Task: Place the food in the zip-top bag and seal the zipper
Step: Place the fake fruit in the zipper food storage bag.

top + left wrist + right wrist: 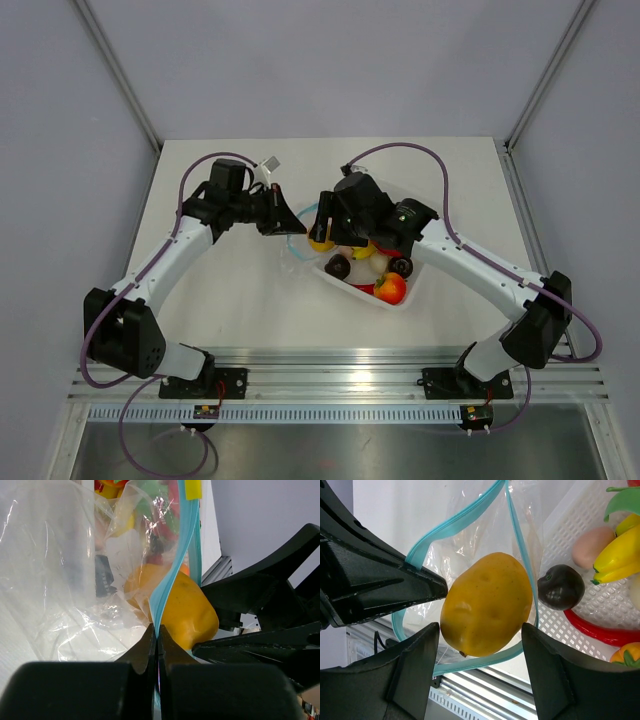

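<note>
Top external view: the white table (230, 290) runs to grey wall panels (330, 70) at the back and sides, and to a metal rail (340, 362) along its near edge. Bare surface lies left of the arms, behind them, and between the rail and the work. Both arms meet near the middle of the table.

A white perforated tray (385, 306) sits right of centre, angled to the table edges. In it lie a dark brown round piece (561, 586), a yellow pepper-like piece (615, 555), a pale pink piece (592, 547), a red curved piece (600, 632) and a red-orange fruit (390, 288).

Just beside the tray's left end is the zip-top bag (470, 535), held up off the table with its mouth spread. Its light blue zipper (455, 520) forms an open loop.

From the right wrist, a yellow-orange fruit (482, 605) sits framed inside that loop. Whether it has passed the rim, I cannot tell.

The right tool (480, 627) is spread wide, with a finger at each side of this fruit.

The left tool (156, 630) is pressed together, pinching the zipper edge.
</note>
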### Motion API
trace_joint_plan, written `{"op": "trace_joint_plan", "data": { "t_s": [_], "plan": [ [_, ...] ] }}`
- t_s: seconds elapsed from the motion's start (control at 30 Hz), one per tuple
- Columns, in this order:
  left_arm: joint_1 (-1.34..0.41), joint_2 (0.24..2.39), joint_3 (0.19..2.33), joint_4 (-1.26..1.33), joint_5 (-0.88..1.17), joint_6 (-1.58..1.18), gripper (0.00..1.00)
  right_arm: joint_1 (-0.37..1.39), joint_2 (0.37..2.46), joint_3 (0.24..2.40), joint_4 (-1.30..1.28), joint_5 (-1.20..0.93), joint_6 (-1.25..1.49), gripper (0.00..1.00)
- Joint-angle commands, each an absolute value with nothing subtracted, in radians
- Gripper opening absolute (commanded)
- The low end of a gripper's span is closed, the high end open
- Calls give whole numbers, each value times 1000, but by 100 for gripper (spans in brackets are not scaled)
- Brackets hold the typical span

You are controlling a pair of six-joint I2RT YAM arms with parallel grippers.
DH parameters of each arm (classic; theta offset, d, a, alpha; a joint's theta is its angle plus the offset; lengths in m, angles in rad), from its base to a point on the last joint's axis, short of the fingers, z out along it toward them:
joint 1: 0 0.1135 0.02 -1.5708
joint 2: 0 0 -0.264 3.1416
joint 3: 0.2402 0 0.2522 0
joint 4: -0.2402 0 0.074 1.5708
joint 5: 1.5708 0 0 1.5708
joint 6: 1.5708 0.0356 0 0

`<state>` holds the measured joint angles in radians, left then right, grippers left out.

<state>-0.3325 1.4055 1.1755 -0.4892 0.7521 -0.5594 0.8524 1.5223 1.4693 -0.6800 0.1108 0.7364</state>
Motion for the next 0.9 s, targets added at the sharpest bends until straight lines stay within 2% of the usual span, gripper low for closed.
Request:
{"op": "trace_joint_plan", "data": {
  "t_s": [0.0, 0.13, 0.3, 0.53, 0.7, 0.87],
  "plan": [
    [-318, 1397, 1175, -425, 816, -578, 0, 850, 1535, 1509, -687, 95, 712, 75],
    [-311, 1397, 1161, -428, 815, -574, 0, 851, 1508, 1533, -675, 51, 684, 81],
    [-311, 1402, 1154, -422, 810, -575, 0, 850, 1444, 1517, -638, 101, 673, 81],
    [-311, 1402, 1155, -431, 807, -569, 0, 838, 1391, 1439, -653, 251, 747, 72],
    [-311, 1399, 1155, -430, 808, -569, 0, 737, 1362, 1336, -603, 140, 801, 68],
    [-311, 1399, 1155, -420, 813, -574, 0, 727, 1382, 1304, -588, 114, 807, 66]
  ]
}}
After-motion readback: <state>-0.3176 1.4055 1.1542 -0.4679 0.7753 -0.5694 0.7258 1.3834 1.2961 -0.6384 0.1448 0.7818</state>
